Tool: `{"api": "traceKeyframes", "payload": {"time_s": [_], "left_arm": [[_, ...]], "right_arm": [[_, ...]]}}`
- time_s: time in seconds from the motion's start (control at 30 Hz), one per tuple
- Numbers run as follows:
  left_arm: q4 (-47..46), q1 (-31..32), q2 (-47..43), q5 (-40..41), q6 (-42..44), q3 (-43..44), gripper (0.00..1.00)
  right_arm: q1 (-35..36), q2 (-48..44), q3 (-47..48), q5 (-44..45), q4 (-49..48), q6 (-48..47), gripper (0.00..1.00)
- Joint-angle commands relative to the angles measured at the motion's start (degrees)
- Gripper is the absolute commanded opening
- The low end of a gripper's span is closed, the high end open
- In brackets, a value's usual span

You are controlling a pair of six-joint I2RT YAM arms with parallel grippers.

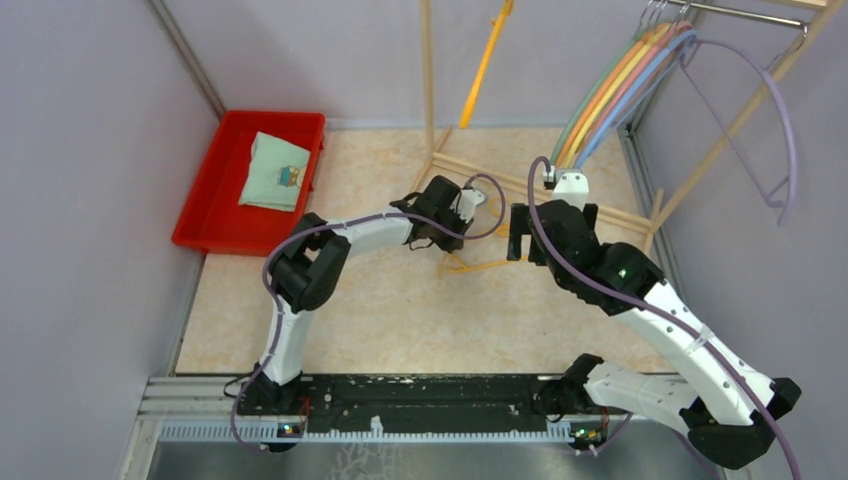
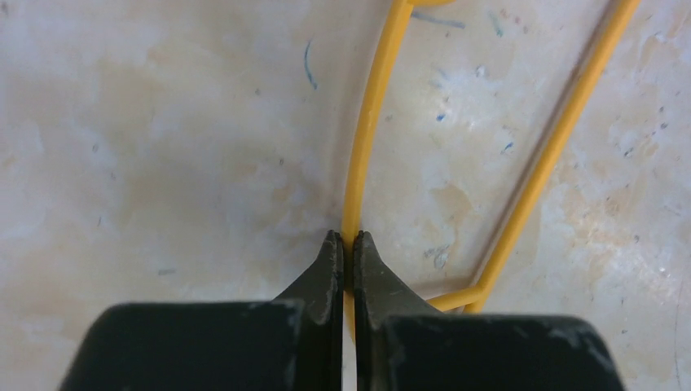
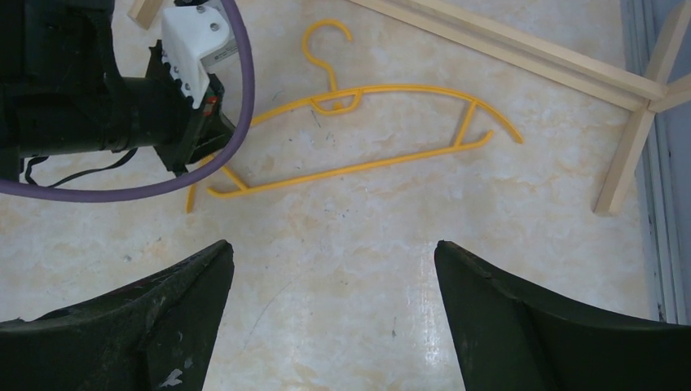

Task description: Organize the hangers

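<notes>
Red bin [image 1: 215, 215] holds one folded pale cloth [image 1: 275, 172] (small coloured patch on top). Left gripper [image 2: 346, 238] clamps yellow hanger [image 2: 363, 147]; right gripper [image 3: 332, 248] spread wide, holding nothing.

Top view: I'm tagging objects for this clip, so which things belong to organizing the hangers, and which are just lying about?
Job in hand: yellow hanger on the floor, pinched by the left gripper; hung bundle of hangers; lavender hanger; orange hanger; wooden rack.
Lying about: red bin; folded cloth inside it.
</notes>
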State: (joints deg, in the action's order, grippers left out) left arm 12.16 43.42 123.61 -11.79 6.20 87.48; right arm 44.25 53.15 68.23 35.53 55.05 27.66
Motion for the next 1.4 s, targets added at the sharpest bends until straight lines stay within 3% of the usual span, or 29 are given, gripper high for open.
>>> {"api": "traceKeyframes", "payload": {"time_s": [0.0,0.23,0.47,0.73,1.0,1.37], "left_arm": [[5.6,-1.1,-4.6,6.8,-1.5,-5.9,0.0],[8.4,-4.3,-19.0,17.0,-0.2,-14.6,0.0],[11.3,-7.6,-31.6,26.1,2.4,-16.5,0.0],[10.6,-10.0,-42.9,30.8,3.3,-18.4,0.0],[9.1,-10.5,-52.9,34.1,4.2,-20.5,0.0],[7.8,-10.9,-59.1,33.8,1.8,-22.6,0.0]], "right_arm": [[0.1,-1.5,-0.4,-0.5,-2.0,0.4,0.92],[0.1,-1.2,-1.3,-6.3,-3.8,-1.1,0.89],[0.1,3.5,-1.4,-18.6,-8.2,-4.3,0.83],[0.1,11.1,4.0,-23.6,-14.2,-5.0,0.83],[-0.1,19.8,6.3,-33.4,-25.6,2.4,0.82],[-0.5,33.7,26.4,-33.0,-34.5,5.5,0.82]]}}
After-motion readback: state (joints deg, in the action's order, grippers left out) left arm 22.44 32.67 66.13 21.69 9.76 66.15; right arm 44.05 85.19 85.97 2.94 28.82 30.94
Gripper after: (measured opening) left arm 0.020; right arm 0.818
